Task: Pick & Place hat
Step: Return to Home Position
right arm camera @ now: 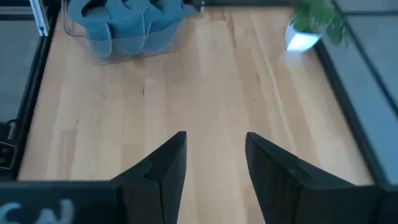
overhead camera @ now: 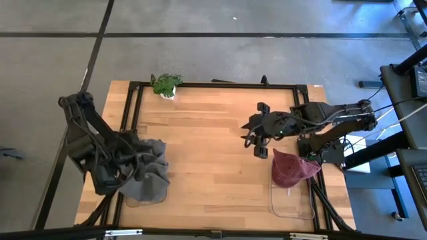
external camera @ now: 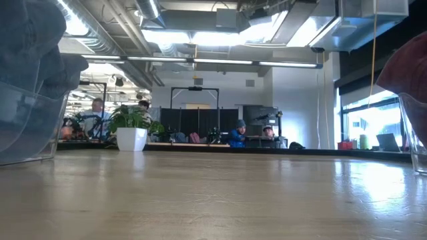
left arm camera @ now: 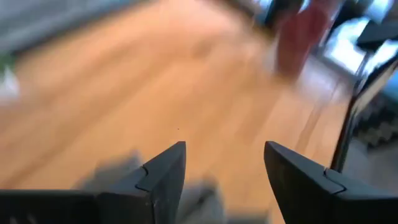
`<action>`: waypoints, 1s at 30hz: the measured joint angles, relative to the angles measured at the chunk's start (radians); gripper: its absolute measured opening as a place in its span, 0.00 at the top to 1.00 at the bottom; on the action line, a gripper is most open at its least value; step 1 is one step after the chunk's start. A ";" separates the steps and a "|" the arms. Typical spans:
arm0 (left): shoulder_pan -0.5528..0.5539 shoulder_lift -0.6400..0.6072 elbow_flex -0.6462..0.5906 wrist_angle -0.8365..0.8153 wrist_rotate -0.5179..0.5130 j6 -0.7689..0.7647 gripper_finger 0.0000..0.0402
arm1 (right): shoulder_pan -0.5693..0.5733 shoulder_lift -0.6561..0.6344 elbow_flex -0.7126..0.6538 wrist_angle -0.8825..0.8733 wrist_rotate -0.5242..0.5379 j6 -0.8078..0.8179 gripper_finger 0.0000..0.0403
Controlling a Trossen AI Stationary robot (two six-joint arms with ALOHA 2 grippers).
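Note:
A maroon hat (overhead camera: pixel 291 168) lies on top of a clear container (overhead camera: pixel 291 202) at the table's near right; in the low view the maroon hat (external camera: pixel 408 65) shows at the right edge. A pile of grey hats (overhead camera: pixel 148 175) sits in a clear bin (external camera: pixel 27 127) at the near left. My right gripper (overhead camera: pixel 255 141) (right arm camera: pixel 214 162) hovers open over bare wood, left of the maroon hat and pointing toward the table's left. My left gripper (left arm camera: pixel 224 174) is open above the grey hats (left arm camera: pixel 118 174) and faces across the table toward the maroon hat (left arm camera: pixel 305 34).
A small potted plant (overhead camera: pixel 165 85) stands at the far edge, left of centre. A black frame (overhead camera: pixel 213 84) runs around the tabletop. Bare wood (overhead camera: pixel 207 153) lies between the two containers. People sit in the room beyond the table.

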 joint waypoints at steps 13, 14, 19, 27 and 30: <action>0.278 -0.129 -0.170 0.862 0.193 0.836 0.47 | 0.049 -0.498 -0.604 0.484 -0.011 0.142 0.59; 0.318 -0.140 -0.195 0.946 0.265 0.923 0.48 | 0.050 -0.542 -0.643 0.517 -0.011 0.141 0.59; 0.525 -0.241 -0.373 1.258 0.539 1.189 0.47 | 0.049 -0.705 -0.778 0.593 -0.011 0.141 0.59; 0.636 -0.528 -0.703 1.498 0.606 1.249 0.47 | 0.049 -0.879 -0.935 0.667 -0.003 0.125 0.59; 0.664 -0.614 -0.800 1.510 0.629 1.245 0.47 | 0.043 -0.920 -0.983 0.712 0.008 0.090 0.59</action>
